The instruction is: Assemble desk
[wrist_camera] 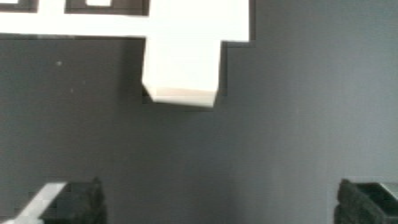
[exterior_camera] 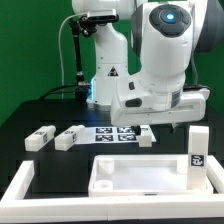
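Wrist view: Panda's hand (wrist_camera: 222, 200) hangs w/ fingers (wrist_camera: 68, 200) spread wide and nothing btwn them, over bare black worktop (wrist_camera: 267, 150). A short white leg (wrist_camera: 183, 72) lies just ahead, its far end by the marker board (wrist_camera: 71, 15); can't tell if the two touch.

Exterior view: the hand (exterior_camera: 160, 122) sits low over the worktop's (exterior_camera: 60, 160) middle, w/ the leg (exterior_camera: 145, 136) below it at the end of the marker board (exterior_camera: 112, 131) on the exterior view's right. The tabletop (exterior_camera: 140, 172) lies flat, rim up, close to the worktop's near edge, w/ one leg apparently fitted to it. A second leg (exterior_camera: 40, 137) and third leg (exterior_camera: 70, 137) lie toward the edge on the exterior view's left. A fourth leg (exterior_camera: 197, 147) stands upright toward the edge on the exterior view's right, at the tabletop's near corner.

Step in hand looks like the approach for picking up a leg, so assembly appears barely begun. Next move prob. calls for:
- bringing the hand fwd until the leg sits btwn the fingers
- squaring the jaws across its narrow sides
- closing firmly w/o nudging it into the marker board
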Robot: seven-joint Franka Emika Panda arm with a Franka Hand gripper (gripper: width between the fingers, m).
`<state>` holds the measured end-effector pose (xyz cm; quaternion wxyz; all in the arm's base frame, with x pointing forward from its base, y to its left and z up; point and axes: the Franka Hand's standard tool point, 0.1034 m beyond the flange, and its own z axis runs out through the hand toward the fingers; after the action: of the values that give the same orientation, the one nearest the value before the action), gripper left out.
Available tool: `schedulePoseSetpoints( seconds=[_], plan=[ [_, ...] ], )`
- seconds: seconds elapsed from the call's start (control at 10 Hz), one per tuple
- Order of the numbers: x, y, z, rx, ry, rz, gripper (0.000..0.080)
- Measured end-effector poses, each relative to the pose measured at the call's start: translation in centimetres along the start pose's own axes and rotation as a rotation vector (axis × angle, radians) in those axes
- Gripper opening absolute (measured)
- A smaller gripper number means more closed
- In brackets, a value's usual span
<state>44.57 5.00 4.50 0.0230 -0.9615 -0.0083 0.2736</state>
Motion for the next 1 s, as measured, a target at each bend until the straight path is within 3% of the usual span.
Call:
schedulePoseSetpoints(
  seconds=[0.5,0.8,1.0],
  plan=[
    [-0.1,0.4,0.5,0.007,-0.056,0.017,0.0649],
    [-2.4,0.3,2.2,0.016,-0.238,0.048,0.0649],
    [-1.5,0.6,2.3,0.016,-0.299,0.053,0.0649]
  ],
)
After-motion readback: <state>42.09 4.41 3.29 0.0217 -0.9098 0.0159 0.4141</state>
